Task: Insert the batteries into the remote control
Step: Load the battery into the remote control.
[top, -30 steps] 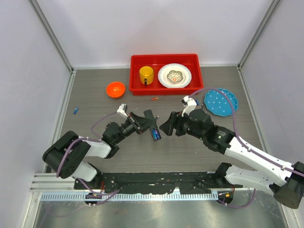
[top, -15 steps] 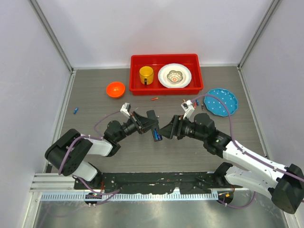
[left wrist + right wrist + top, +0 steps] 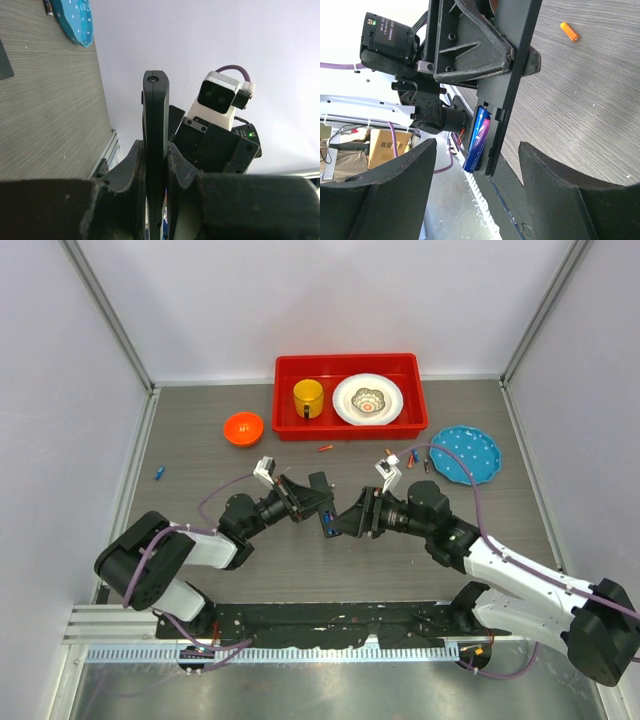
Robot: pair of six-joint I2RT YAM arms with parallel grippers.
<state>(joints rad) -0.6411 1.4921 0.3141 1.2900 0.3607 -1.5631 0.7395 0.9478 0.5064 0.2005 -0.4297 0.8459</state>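
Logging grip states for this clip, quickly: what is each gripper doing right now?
Left gripper: closed on the remote control.
Right gripper: jaws open, holding nothing.

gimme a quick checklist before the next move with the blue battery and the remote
1. left gripper shut firmly on the remote control: ok
2. right gripper open and facing the remote: ok
3. blue battery fully seated in its bay: not ok, it looks tilted with one end standing out
4. battery polarity: cannot tell
5. spare orange battery lying free on the table: ok
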